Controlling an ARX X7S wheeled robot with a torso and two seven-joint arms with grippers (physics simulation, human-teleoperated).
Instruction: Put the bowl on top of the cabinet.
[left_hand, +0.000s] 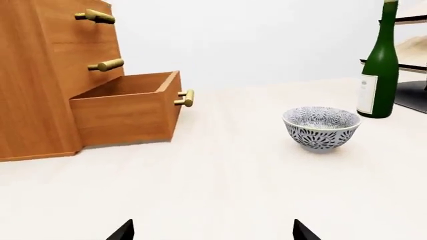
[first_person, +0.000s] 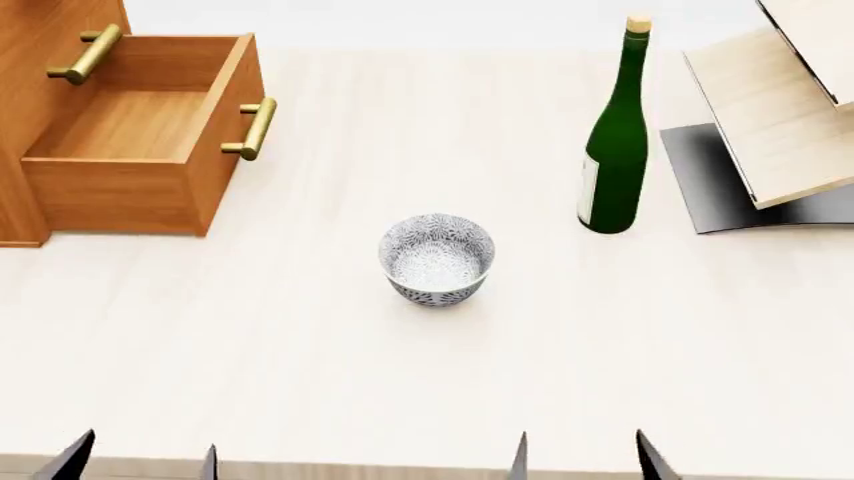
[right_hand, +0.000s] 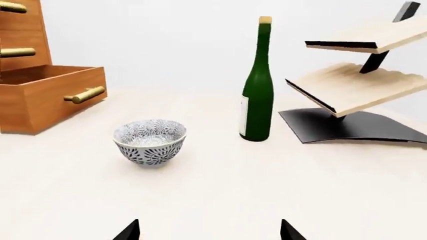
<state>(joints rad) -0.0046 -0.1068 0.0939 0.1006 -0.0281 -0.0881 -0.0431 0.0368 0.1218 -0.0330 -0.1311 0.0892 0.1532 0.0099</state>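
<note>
1. Fingertips only: the left gripper (first_person: 140, 460) shows as two dark pointed tips at the near edge of the head view; jaws spread apart, nothing between them. The right gripper (first_person: 583, 458) is the same: two dark tips, jaws apart and empty. Both sit low over the near bench edge, well short of all objects.
2. Bench (first_person: 400, 400): pale, smooth, faint wood grain, flat and matte.
3. Bowl (first_person: 437, 258): upright on the bench near mid-field, clear of both grippers and not touching anything. Small, round, on a small foot; white ceramic with dense dark leaf pattern outside, speckled interior, pale rim. No contents visible.
4. Bottle (first_person: 614, 150): dark green glass, tall and slender with a long neck, light cork-coloured top; stands upright beyond and to the right of the bowl, apart from it. Pale label low on the body; no writing legible in any view.
5. Cabinet (first_person: 40, 90): far left, orange-brown wood, smooth finish, three drawer fronts with brass bar handles. Its bottom drawer (first_person: 147, 130) is pulled out and open-topped; interior appears bare. Cabinet top is out of frame in all views.
6. Rack (first_person: 781, 120): far right, just beyond the bottle; pale wooden tilted shelves on a dark flat base plate with dark struts.
7. Backdrop: plain pale wall behind the bench.
</note>
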